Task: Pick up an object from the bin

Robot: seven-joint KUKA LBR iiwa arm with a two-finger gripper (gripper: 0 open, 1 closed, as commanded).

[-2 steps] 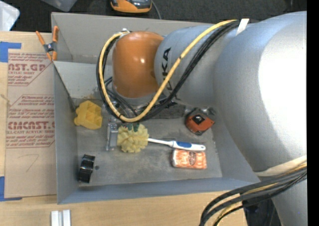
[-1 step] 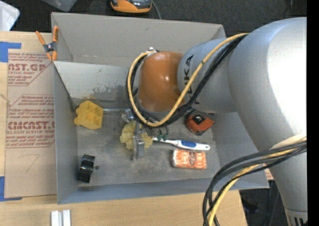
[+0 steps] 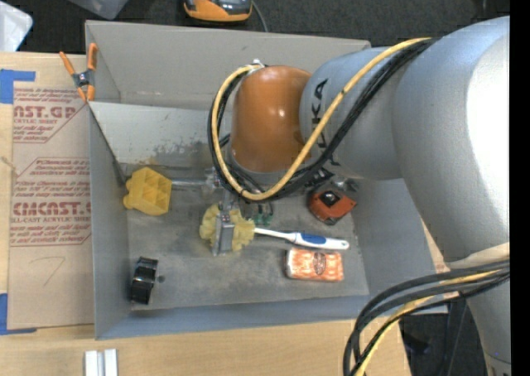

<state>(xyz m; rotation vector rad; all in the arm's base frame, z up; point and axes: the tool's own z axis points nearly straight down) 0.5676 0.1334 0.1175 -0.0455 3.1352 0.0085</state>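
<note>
Tool right atop yellow lumpy obj at ctr of bin; open/closed can't tell.

Cardboard reads "ACRYLIC SHEET" — arm shows "KA".

Robotics lab, KUKA arm, bin (grey metal)

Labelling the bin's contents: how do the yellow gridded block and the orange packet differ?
The yellow gridded block lies far left; the orange packet lies lower right. The block is chunky with moulded squares; the packet is flat and printed. Both lie apart from the gripper.
</note>
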